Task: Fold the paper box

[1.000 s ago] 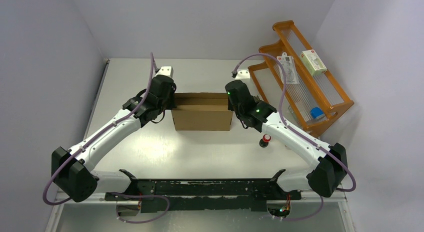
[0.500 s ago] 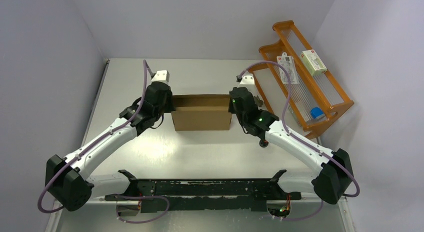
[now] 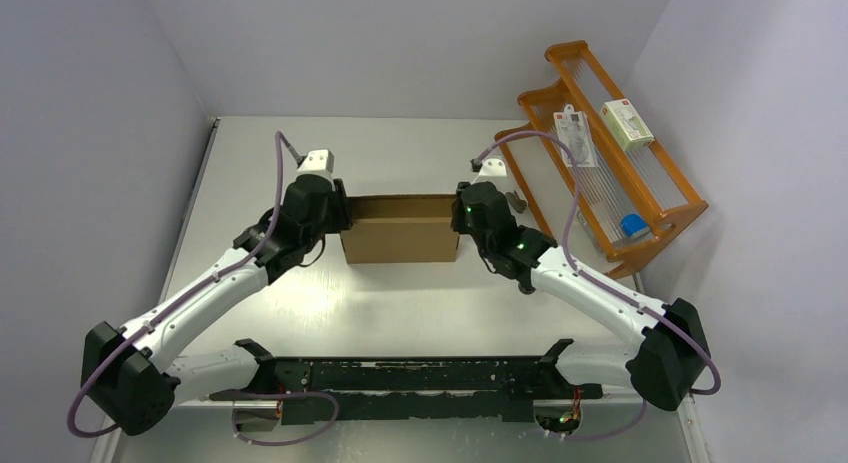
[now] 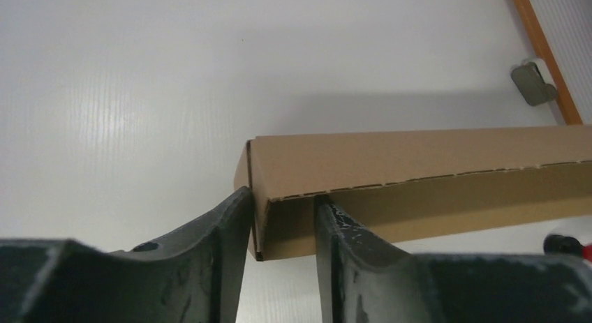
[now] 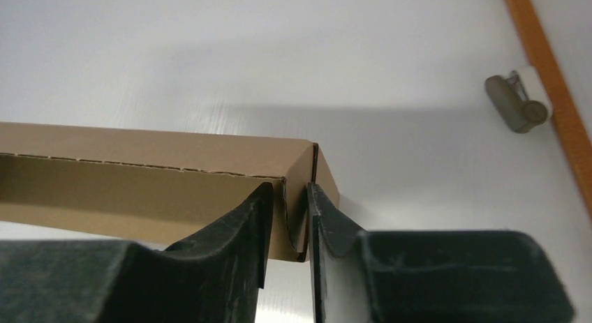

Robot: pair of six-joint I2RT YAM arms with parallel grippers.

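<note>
Two pincers, my left pincer (image 4: pixel 281 197) and right pincer (image 5: pixel 290 190), each narrowly parted, straddle the end walls of the box (image 3: pixel 400 238), left of the rack (image 3: pixel 567 53). Probably light, stiff, crushable; grip those walls.

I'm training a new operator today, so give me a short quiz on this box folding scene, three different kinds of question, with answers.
1. True or false: the paper box lies flat as an unfolded sheet.
2. The left gripper is: A raised clear of the box; B astride one end wall of the box; C underneath the box.
3. Which gripper is at the box end nearer the orange rack?
Key: 1 false; 2 B; 3 the right gripper.
</note>
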